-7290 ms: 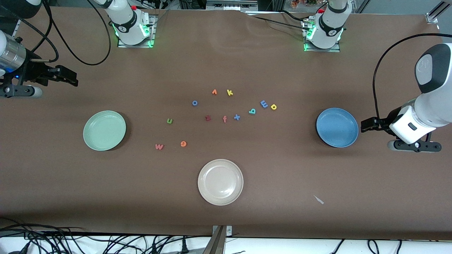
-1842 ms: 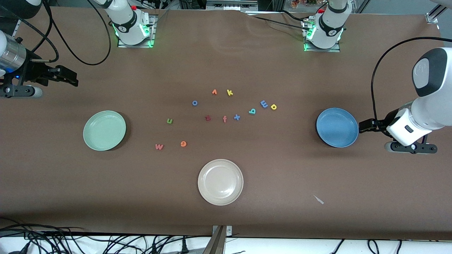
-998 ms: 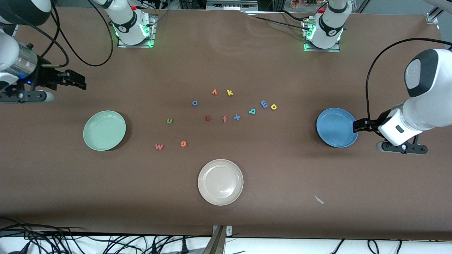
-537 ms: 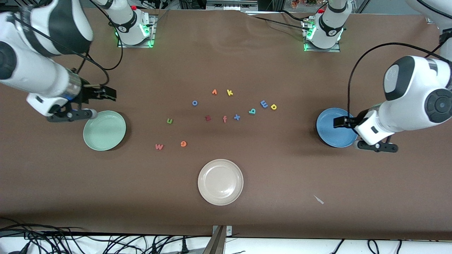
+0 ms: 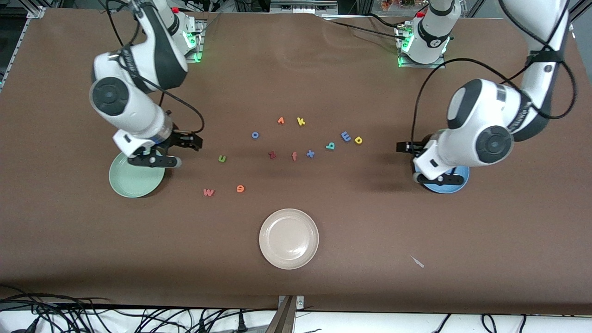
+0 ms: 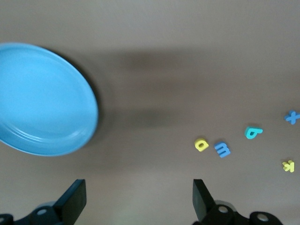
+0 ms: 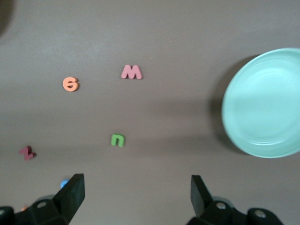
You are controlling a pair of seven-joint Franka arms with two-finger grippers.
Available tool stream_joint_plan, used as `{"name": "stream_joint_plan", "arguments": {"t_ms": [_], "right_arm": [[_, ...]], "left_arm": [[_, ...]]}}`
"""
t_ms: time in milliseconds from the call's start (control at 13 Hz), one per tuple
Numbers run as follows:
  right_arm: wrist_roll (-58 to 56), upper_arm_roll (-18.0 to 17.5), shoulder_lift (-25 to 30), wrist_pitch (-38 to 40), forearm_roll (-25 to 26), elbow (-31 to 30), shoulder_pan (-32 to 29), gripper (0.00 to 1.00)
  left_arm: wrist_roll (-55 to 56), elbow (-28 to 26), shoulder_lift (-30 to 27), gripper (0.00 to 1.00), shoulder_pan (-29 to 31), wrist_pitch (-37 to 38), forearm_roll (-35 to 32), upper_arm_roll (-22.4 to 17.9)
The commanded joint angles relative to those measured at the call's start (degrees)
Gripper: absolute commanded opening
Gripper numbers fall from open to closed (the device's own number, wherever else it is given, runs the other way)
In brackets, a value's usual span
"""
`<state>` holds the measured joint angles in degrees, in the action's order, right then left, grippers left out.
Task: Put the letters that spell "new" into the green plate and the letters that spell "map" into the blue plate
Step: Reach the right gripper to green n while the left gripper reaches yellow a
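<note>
We see both grippers wide open, empty: left gripper (image 5: 401,147) by blue plate (image 5: 446,186) edge, right gripper (image 5: 196,142) by green plate (image 5: 132,182) edge; letters mid-table.

Robotics lab, bolted arm bases (image 5: 175,41), loose cables (image 5: 69,314) (brown tabletop (image 5: 370,222))

High front camera faces both arms; wrist cameras look down, sharing its letters.

Letters (image 5: 294,156) clustered mid-table between two end plates (image 5: 136,178) (image 5: 445,184); third plate (image 5: 289,238) nearer front camera.
</note>
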<state>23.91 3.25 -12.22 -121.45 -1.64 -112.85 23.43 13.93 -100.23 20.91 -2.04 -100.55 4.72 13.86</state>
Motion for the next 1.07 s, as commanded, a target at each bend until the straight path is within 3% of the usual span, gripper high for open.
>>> {"name": "stream_joint_plan", "arguments": {"t_ms": [0, 230, 460, 614, 998], "right_arm": [[7.7, 0.3, -0.2, -9.9, -0.6, -7.3, 3.5, 1.0], [13.3, 0.3, -3.2, -14.2, -0.6, -8.3, 6.2, 1.0], [16.1, 0.3, -6.5, -23.0, -0.6, -11.2, 6.7, 1.0], [16.2, 0.3, -8.6, -24.1, -0.6, -11.1, 6.8, 1.0], [16.3, 0.3, -13.0, -27.9, -0.6, -10.7, 6.8, 0.96]], "left_arm": [[4.1, -5.5, -1.0, 0.99, -0.2, -5.8, 3.0, 1.3], [10.7, -11.5, -0.9, 0.99, -0.9, -15.4, 3.0, 4.6], [15.4, -16.3, 0.1, 0.99, -3.6, -23.9, 3.0, 4.8], [17.4, -18.9, 1.1, 0.99, -5.4, -28.6, 3.0, 4.8], [20.9, -20.0, 3.3, 0.99, -6.7, -30.8, 2.9, 4.7]]}}
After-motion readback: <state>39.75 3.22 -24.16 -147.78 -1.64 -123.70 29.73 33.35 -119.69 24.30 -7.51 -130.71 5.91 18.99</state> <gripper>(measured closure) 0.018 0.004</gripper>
